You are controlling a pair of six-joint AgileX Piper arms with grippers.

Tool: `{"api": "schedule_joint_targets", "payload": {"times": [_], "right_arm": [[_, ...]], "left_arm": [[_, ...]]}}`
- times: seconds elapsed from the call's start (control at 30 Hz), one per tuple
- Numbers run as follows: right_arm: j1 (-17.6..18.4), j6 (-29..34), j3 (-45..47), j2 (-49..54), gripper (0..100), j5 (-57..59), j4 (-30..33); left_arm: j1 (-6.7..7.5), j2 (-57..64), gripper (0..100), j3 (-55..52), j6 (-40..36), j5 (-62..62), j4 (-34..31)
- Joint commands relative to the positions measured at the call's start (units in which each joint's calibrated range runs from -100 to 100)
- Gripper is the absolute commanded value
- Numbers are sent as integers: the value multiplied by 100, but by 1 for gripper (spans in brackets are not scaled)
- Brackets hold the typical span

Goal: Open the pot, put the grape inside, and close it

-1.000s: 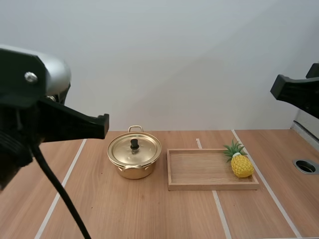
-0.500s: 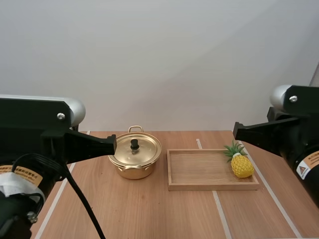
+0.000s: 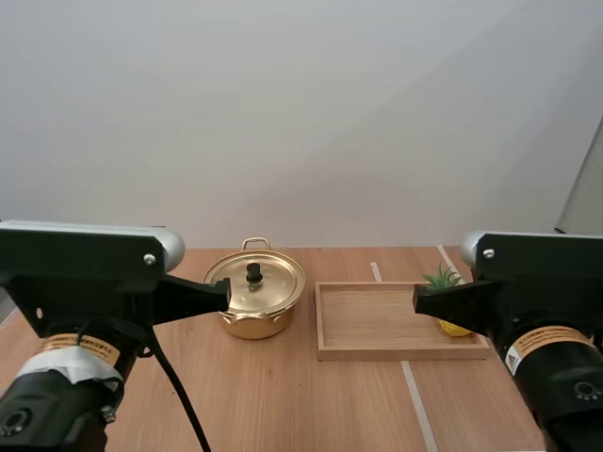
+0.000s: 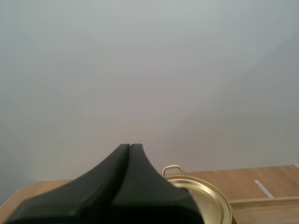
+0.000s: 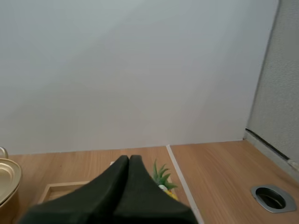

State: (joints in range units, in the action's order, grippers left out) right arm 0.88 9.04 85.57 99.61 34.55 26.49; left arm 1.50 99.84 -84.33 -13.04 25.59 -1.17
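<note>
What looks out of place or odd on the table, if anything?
The pineapple at the right end of the tray is odd: the task names a grape. The right gripper partly hides it. Otherwise nothing stands out: the pot stands upright with its lid on, and nothing is spilled.

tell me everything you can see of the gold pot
The pot is small, round and shiny gold, metal by its look. Its lid is on, with a black knob at the centre; a loop handle shows at the back. It stands upright on the wooden table, left of the tray and apart from it. The left pincer, shut, points at its left edge; contact cannot be told.
</note>
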Motion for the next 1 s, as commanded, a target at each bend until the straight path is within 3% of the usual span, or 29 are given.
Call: {"api": "schedule_joint_targets", "payload": {"times": [0.0, 0.3, 0.73, 0.97], "right_arm": [[-23, -7, 427, 39, 0, -721, 26], [-23, -7, 1443, 39, 0, -1542, -9], [-23, -77, 1443, 39, 0, -151, -685], [-23, -794, 1443, 39, 0, -56, -751]], "left_arm": [[-18, 16, 0, -511, -67, -911, -56], [-18, 16, 0, -1567, -67, -1143, -56], [-32, 16, 0, -1567, -317, 362, 117], [-45, 16, 0, -1567, -317, 520, 148]]}}
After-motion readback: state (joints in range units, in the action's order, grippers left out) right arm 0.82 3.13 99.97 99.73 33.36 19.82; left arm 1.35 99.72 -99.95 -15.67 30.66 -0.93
